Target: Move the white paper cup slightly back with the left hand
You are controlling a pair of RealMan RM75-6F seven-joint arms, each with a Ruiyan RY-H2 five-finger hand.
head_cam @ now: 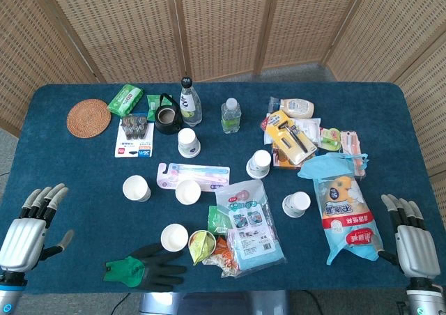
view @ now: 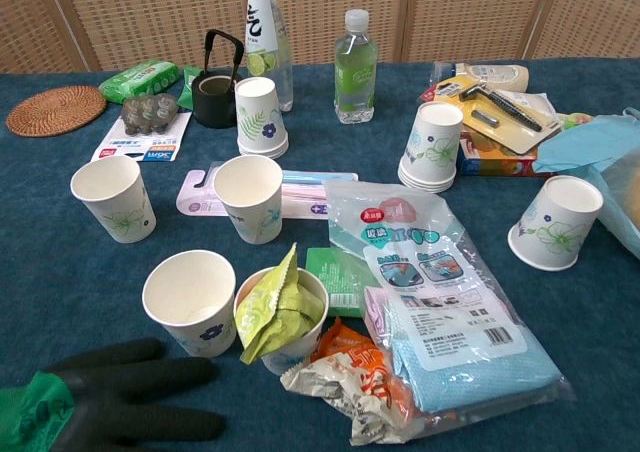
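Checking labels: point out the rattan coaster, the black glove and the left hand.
rattan coaster (head_cam: 88,118), head view, its woven centre.
black glove (view: 120,397), chest view, on its palm.
left hand (head_cam: 28,228), head view, the back of the hand.

Readable text is sparse: large black character "气" on the tall clear bottle's label (view: 262,27). Battery card (head_cam: 134,148) shows "36" in white on its blue strip; remaining packet print, Chinese included, too small to read

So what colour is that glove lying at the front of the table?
Black with a green cuff; the glove shows best in the head view.
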